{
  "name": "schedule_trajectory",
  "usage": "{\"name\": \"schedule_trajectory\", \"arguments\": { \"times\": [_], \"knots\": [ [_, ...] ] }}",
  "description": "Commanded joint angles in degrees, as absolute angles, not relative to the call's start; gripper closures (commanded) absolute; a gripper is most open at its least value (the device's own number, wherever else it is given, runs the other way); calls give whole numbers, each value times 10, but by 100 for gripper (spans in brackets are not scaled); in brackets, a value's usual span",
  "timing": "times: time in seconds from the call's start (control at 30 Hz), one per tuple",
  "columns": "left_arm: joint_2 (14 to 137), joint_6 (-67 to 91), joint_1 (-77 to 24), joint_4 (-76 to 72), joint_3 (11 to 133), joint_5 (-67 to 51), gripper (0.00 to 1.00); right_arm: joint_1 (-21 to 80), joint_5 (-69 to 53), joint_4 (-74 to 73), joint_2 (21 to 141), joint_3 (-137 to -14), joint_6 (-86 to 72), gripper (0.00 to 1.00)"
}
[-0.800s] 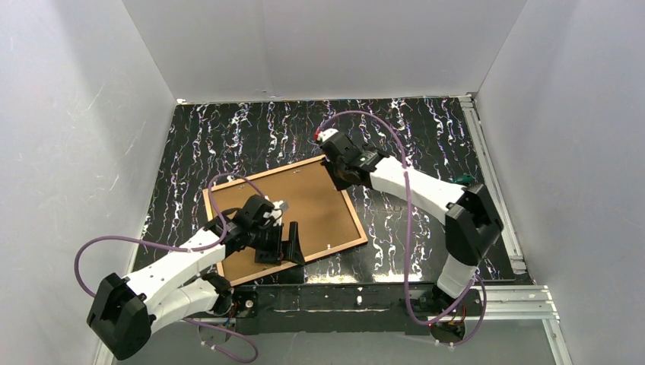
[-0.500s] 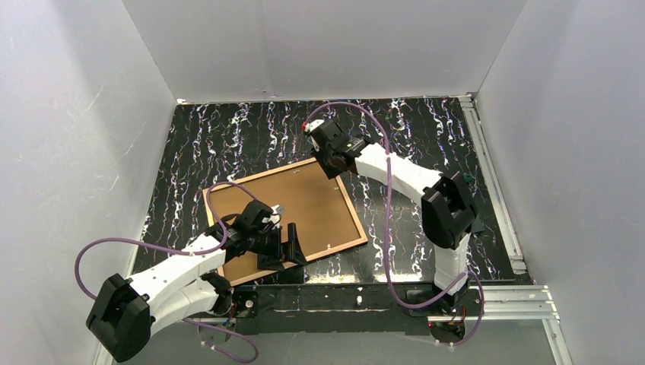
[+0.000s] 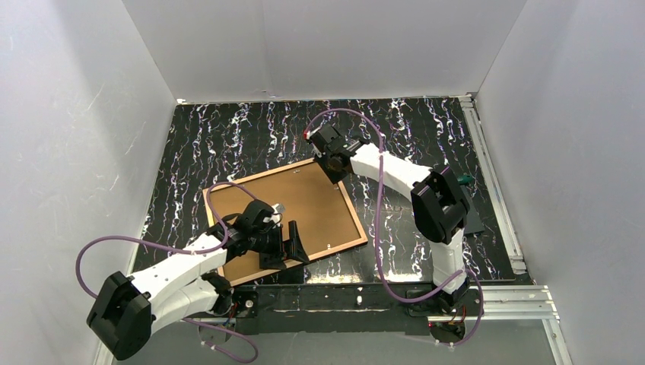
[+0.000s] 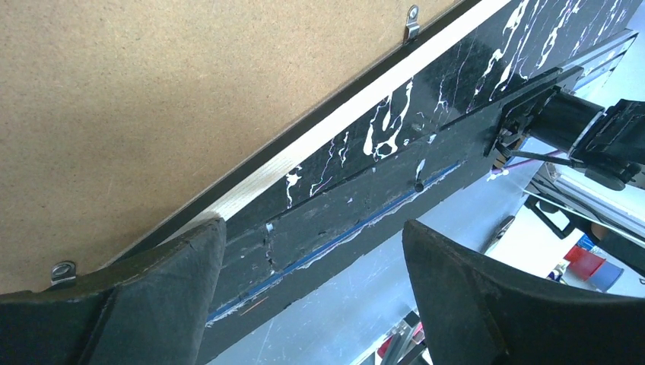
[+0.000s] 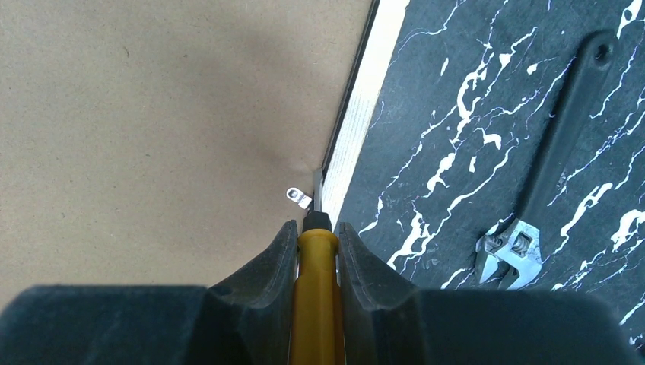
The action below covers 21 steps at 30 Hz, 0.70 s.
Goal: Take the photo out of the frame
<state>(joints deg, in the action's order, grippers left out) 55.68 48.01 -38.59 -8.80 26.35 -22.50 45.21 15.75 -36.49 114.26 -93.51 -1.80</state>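
Photo (image 3: 285, 213) face down in the frame (image 5: 355, 129), brown fibreboard back up, at the middle of the top view. Set at a slant on a black, white-veined tabletop (image 3: 228, 137). Printed side hidden.

Right gripper (image 5: 316, 226) clamped narrow on the yellow handle of a screwdriver (image 5: 316, 289), at the bottom centre of the right wrist view. Dark blade tip down at the seam between backing and pale frame edge, just beside a small metal retaining tab (image 5: 299, 198). In the top view, this gripper over the frame's upper corner.

Adjustable wrench (image 5: 547, 167) flat on the tabletop at the right of the same wrist view, apart from the frame.

Left gripper (image 4: 312, 228) spread wide with nothing between its fingers, hovering over the frame's lower edge in the lower middle of the top view. Two more tabs (image 4: 411, 21) along that edge in the left wrist view, one at top centre, one at lower left beside the left finger. Backing seated inside the frame on every visible side.
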Motion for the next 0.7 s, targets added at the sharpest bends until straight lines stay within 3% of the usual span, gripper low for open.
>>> {"name": "schedule_trajectory", "arguments": {
  "times": [0.0, 0.5, 0.67],
  "knots": [
    [581, 451, -383, -32, 255, -145, 13, 451, 156, -383, 1119, -913, -39, 99],
    [604, 444, -384, -28, 267, -136, 12, 482, 70, -404, 1061, -830, -105, 99],
    [603, 432, -384, -23, 280, -153, 10, 493, 71, -392, 964, -795, -165, 99]
  ]
}}
